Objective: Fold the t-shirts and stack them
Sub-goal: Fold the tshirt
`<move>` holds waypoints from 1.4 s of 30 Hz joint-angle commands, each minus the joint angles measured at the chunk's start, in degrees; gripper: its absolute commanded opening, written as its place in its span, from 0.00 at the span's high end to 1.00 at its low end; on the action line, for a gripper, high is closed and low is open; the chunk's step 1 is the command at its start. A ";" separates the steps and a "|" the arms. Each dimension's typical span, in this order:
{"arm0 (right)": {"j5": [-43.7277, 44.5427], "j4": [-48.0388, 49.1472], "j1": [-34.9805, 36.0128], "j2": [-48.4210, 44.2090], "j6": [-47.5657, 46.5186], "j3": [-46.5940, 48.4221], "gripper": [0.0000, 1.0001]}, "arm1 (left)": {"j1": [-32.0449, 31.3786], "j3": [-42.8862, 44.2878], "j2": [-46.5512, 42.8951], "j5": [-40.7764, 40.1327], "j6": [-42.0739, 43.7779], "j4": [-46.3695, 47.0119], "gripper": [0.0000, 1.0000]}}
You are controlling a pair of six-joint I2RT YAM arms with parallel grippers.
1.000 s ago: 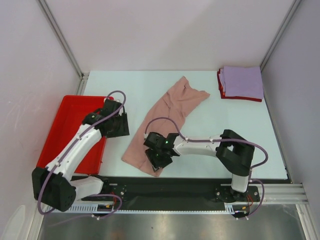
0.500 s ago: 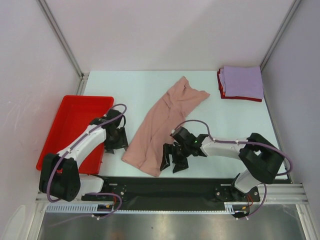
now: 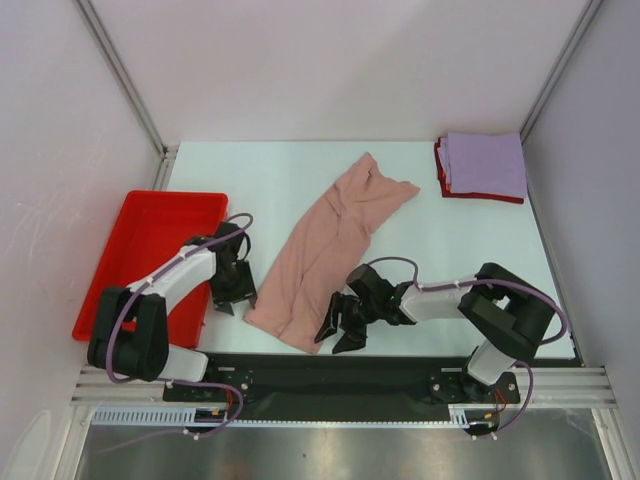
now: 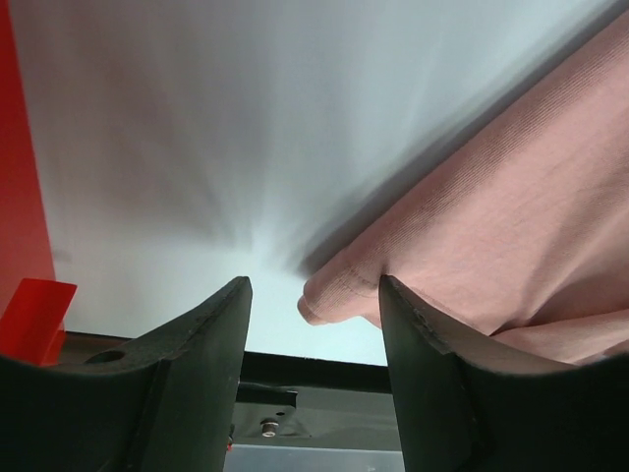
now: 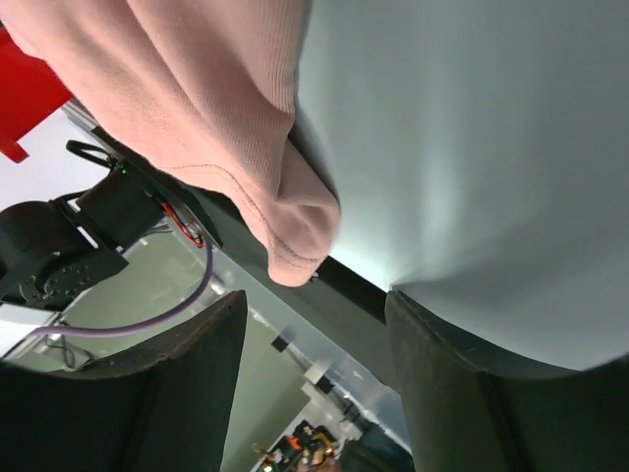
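A dusty-pink t-shirt [image 3: 325, 245] lies loosely spread in a diagonal strip on the white table, print hidden. My left gripper [image 3: 236, 297] is open and low at its near left corner; in the left wrist view [image 4: 314, 315] that hem corner [image 4: 329, 298] lies just ahead, between the open jaws. My right gripper [image 3: 336, 331] is open and low at the near right corner; in the right wrist view [image 5: 314, 310] the hem corner [image 5: 300, 246] hangs just ahead of the open jaws. A folded lavender shirt [image 3: 486, 160] lies on a folded red shirt [image 3: 441, 165] at the far right.
A red plastic tray [image 3: 140, 255] sits off the table's left side, close to my left arm; its edge shows in the left wrist view [image 4: 20, 197]. The black base rail [image 3: 340, 375] runs along the near edge. Frame posts stand at the far corners.
My left gripper has moved toward the near edge, down beside the shirt's near left corner. My right gripper has turned but hardly moved, beside the shirt's near right corner.
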 commanded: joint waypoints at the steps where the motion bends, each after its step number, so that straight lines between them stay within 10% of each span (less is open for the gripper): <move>1: 1.26 3.35 1.24 2.08 4.47 1.50 0.36 | 0.45 -0.11 1.31 1.68 -0.16 1.53 0.40; 23: 11.10 2.63 4.93 4.89 10.63 4.14 0.53 | 1.15 0.16 4.82 3.44 0.99 1.00 0.65; 28: 9.69 5.29 4.84 5.52 10.72 3.35 0.86 | 1.24 -0.10 4.83 5.28 1.16 0.83 0.93; 42: 12.60 -26.17 4.93 -19.78 -5.28 -0.07 1.00 | -15.53 -5.90 -12.55 8.36 -13.76 -2.25 1.00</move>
